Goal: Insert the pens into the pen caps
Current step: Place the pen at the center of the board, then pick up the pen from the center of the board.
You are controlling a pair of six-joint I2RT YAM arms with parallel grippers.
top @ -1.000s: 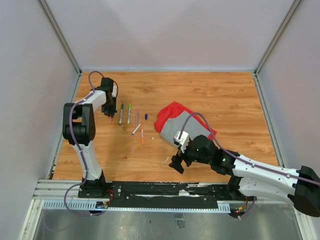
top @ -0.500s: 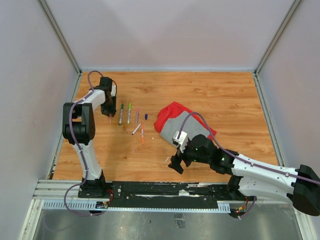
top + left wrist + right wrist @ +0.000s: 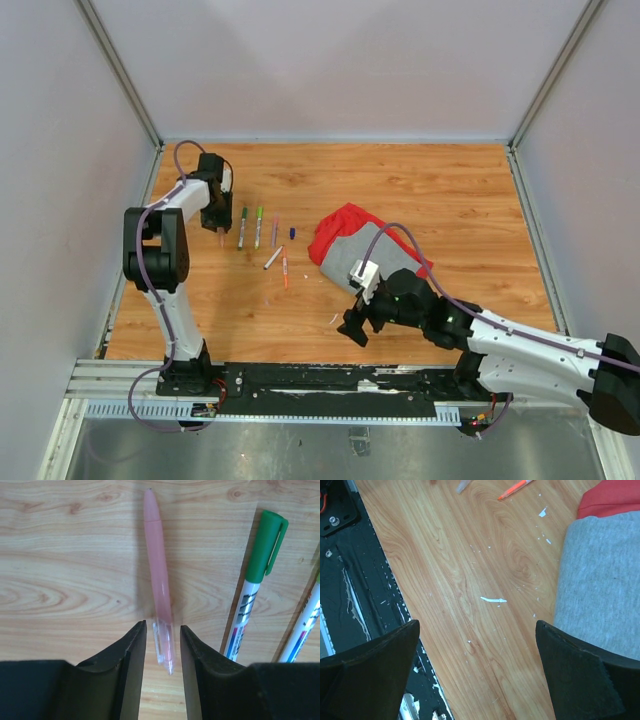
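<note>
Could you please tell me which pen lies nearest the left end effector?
The pale pink pen: it lies within the open left end effector, while the green-capped pens lie aside.

This is a robotics lab test cell: plain grey panels (image 3: 330, 60) and metal posts (image 3: 122, 70) enclose a wood-grain table (image 3: 450, 190) with a mounting rail (image 3: 300, 385).

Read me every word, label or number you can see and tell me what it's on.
No text is readable.
Green-capped pen: print on its white barrel, too blurred to read.
Pen at the right edge: coloured print, blurred and cut off.
Pink pen: no print visible.
</note>
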